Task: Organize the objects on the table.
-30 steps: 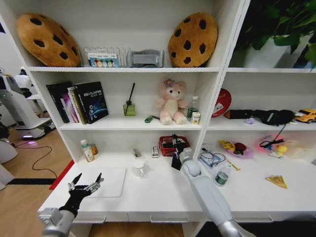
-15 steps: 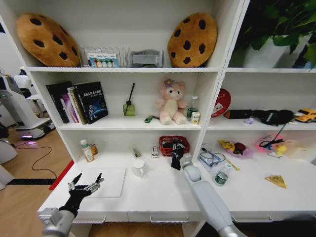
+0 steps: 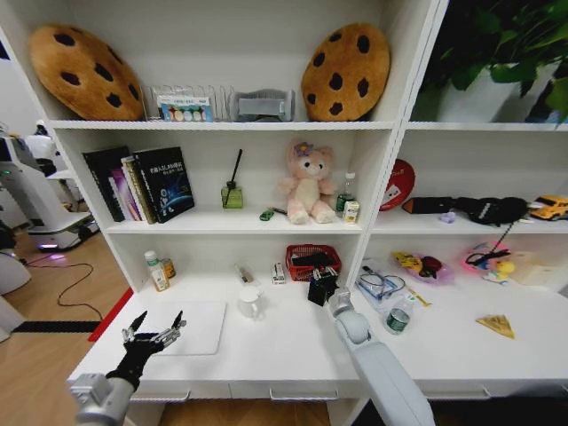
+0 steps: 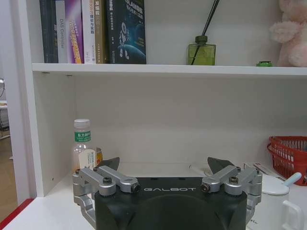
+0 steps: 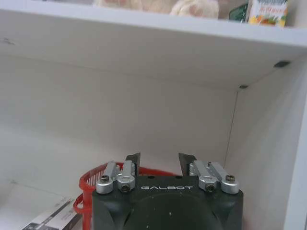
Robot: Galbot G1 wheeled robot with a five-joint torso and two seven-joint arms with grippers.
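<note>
White table (image 3: pixel 293 351) holds one mug (image 3: pixel 250 303).

Even, bright indoor light falls from above onto the white shelving (image 3: pixel 222 222) and the worktop (image 3: pixel 284 346), leaving only soft shadows under each shelf board and in the back corners of the compartments. The head view bows outward at its edges, so the shelf uprights lean and curve, and the dark plant (image 3: pixel 506 44) at upper right sits in dimmer light. In the right wrist view the plush bear (image 5: pixel 158 5) and the carton on the shelf above look soft and out of focus, while the left wrist view is crisp on the book spines (image 4: pixel 96 31).
</note>
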